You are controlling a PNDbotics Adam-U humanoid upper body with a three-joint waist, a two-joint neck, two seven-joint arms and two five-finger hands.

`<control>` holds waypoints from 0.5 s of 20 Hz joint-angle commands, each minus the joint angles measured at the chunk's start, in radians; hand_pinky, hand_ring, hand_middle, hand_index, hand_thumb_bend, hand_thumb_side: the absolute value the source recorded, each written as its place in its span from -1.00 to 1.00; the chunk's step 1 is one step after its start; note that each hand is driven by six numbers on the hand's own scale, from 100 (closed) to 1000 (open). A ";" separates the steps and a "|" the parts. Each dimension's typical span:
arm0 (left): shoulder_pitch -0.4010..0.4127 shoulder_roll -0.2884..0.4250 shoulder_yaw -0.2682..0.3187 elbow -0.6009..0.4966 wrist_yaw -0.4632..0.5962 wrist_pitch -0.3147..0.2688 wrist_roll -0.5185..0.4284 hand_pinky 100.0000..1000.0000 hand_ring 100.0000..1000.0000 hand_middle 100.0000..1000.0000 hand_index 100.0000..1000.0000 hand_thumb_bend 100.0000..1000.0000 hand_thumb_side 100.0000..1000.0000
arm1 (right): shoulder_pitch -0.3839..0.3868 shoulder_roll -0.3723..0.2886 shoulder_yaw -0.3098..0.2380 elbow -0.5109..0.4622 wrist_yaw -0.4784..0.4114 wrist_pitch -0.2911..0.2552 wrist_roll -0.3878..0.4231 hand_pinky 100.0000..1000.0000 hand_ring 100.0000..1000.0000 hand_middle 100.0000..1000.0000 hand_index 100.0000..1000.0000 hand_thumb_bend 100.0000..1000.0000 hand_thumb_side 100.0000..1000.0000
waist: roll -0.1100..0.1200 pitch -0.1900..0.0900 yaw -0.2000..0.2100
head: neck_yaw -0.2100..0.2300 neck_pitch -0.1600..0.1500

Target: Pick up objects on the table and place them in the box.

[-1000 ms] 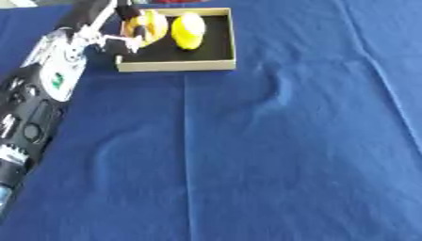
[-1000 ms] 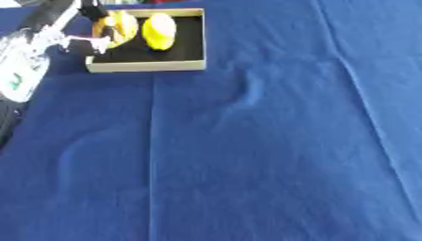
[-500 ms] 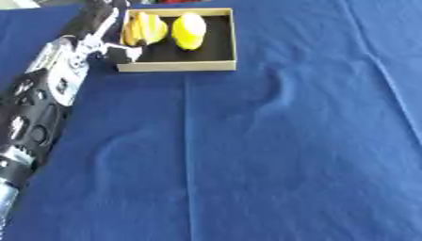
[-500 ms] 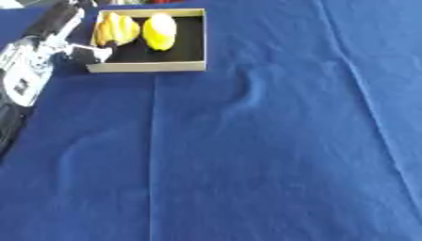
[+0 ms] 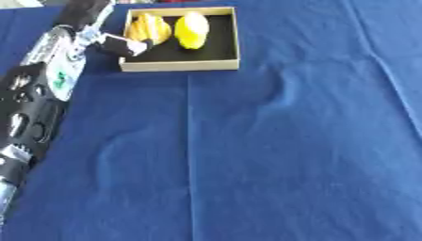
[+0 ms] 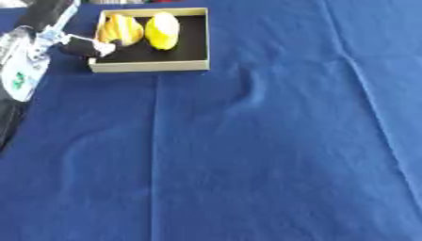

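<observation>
One finger of the left hand stretches out nearly straight over the left rim of the box, in the upper left of the frame, and holds nothing. Just beside its tip lies a golden croissant inside the box, with a lemon to its right. Blue cloth covers the table.
</observation>
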 commanded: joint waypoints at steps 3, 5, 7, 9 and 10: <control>-0.027 0.051 0.049 -0.124 0.063 -0.057 0.068 0.76 0.76 0.65 0.76 -0.70 -0.60 | -0.005 -0.019 -0.023 -0.008 -0.007 -0.005 -0.010 0.79 0.86 0.71 0.79 -1.00 0.31 | -0.010 -0.043 0.019 | -0.017 0.022; -0.011 0.072 0.061 -0.181 0.098 -0.091 0.103 0.72 0.71 0.61 0.67 -0.88 -0.65 | 0.000 -0.024 -0.029 -0.015 -0.008 -0.007 -0.024 0.78 0.85 0.71 0.79 -1.00 0.27 | -0.013 -0.048 0.030 | -0.025 0.027; 0.014 0.102 0.065 -0.235 0.131 -0.122 0.136 0.71 0.69 0.59 0.65 -0.88 -0.70 | 0.006 -0.029 -0.035 -0.023 -0.009 -0.008 -0.039 0.78 0.85 0.70 0.78 -1.00 0.23 | -0.016 -0.055 0.040 | -0.035 0.032; 0.051 0.132 0.075 -0.287 0.163 -0.154 0.169 0.70 0.68 0.58 0.64 -0.92 -0.66 | 0.015 -0.033 -0.040 -0.030 -0.011 -0.008 -0.052 0.78 0.85 0.70 0.78 -1.00 0.20 | -0.020 -0.062 0.052 | -0.044 0.035; 0.074 0.143 0.086 -0.313 0.179 -0.164 0.185 0.69 0.67 0.57 0.62 -0.97 -0.59 | 0.018 -0.035 -0.042 -0.035 -0.012 -0.009 -0.057 0.78 0.85 0.70 0.78 -1.00 0.18 | -0.022 -0.066 0.057 | -0.048 0.037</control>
